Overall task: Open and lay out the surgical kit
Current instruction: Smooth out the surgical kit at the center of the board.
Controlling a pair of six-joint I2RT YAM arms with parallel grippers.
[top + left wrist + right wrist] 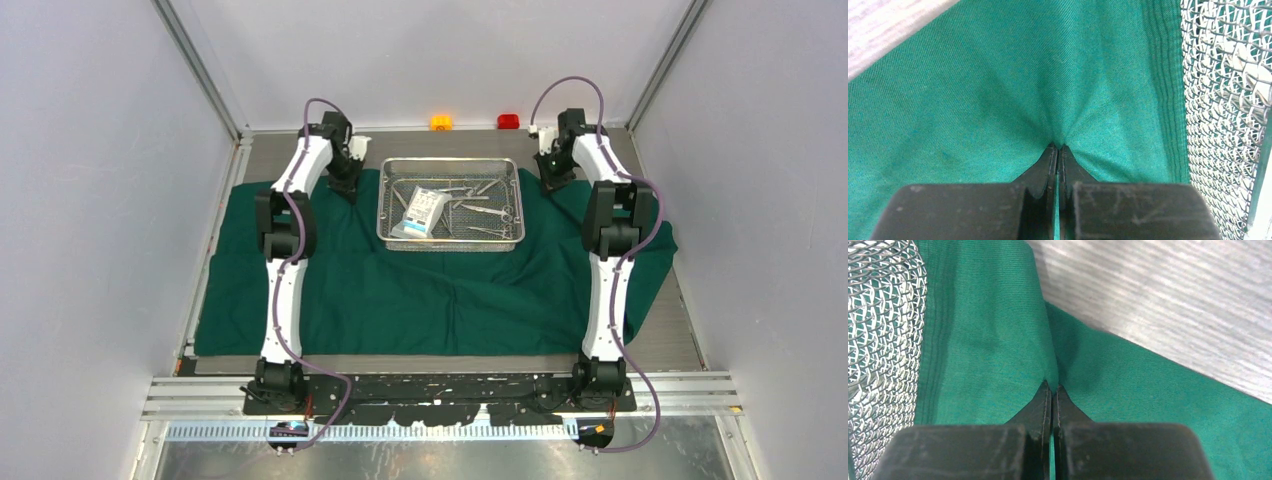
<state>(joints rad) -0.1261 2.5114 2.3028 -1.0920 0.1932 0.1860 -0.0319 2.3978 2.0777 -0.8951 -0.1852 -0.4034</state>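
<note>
The surgical kit's green cloth (440,290) lies spread across the table (680,340), wire tray (452,246) near the far edge, left gripper (1057,146) and right gripper (1051,385) each pinching cloth beside it, so uneven tugging could tip the tray.

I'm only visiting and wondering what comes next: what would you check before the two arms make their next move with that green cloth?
1. Left hand pinching the green drape: ok, closed, with cloth puckering at its tips.
2. Right hand pinching the drape: ok, closed on a fold.
3. Wire-mesh tray sitting flat on the drape between both hands: ok.
4. White pouch and silver instruments inside the tray: ok.
5. Drape spread smooth: not ok, creased in the middle and bunched on the right side.
6. Pinches firm enough for a pull: cannot tell.
</note>
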